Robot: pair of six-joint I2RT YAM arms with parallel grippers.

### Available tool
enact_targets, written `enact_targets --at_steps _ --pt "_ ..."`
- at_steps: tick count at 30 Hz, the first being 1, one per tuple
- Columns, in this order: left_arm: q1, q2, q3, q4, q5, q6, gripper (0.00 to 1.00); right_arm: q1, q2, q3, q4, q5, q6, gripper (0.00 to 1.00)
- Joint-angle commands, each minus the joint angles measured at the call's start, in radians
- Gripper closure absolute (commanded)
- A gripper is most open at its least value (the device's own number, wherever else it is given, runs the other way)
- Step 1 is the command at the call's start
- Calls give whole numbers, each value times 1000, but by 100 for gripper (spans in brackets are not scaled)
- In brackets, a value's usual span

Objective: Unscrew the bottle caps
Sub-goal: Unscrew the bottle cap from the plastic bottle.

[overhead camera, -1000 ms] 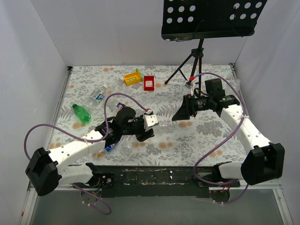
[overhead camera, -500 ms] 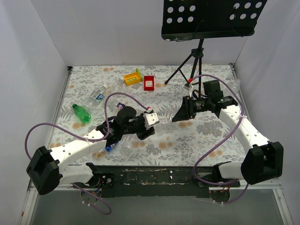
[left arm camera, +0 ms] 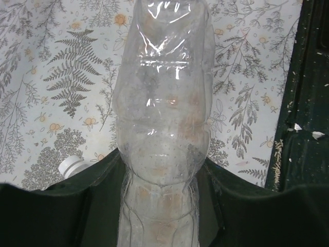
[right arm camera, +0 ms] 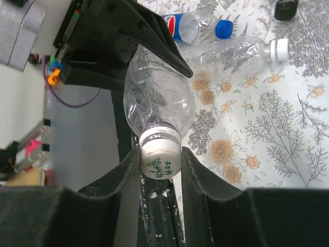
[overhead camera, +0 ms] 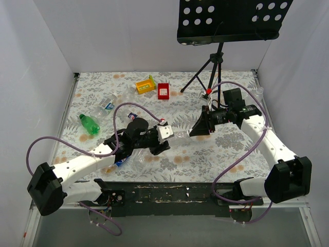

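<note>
White cap (right arm camera: 160,159) — in right gripper (right arm camera: 160,154)

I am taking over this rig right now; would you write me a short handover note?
Left gripper: shut on the body of the clear bottle.
Right gripper: shut on that bottle's white cap, which sits on the neck.
On the table: a blue-capped bottle and a second clear bottle with a white cap lie capped; a green bottle lies further left, its cap too small to judge.
Done: both grips are set.
Left: twist this cap off, then probably the other bottles.
</note>
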Motion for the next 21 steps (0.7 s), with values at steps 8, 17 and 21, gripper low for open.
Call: enact_targets --at_steps 8,17,21 --pt "7 -57 2 -4 249 -56 100 101 -33 172 -449 -8 -946 99" --pt "84 -14 -4 16 415 -65 100 133 -131 79 -292 122 -1044 96" --pt "89 15 13 4 410 -54 100 132 -159 40 -258 125 -1017 95"
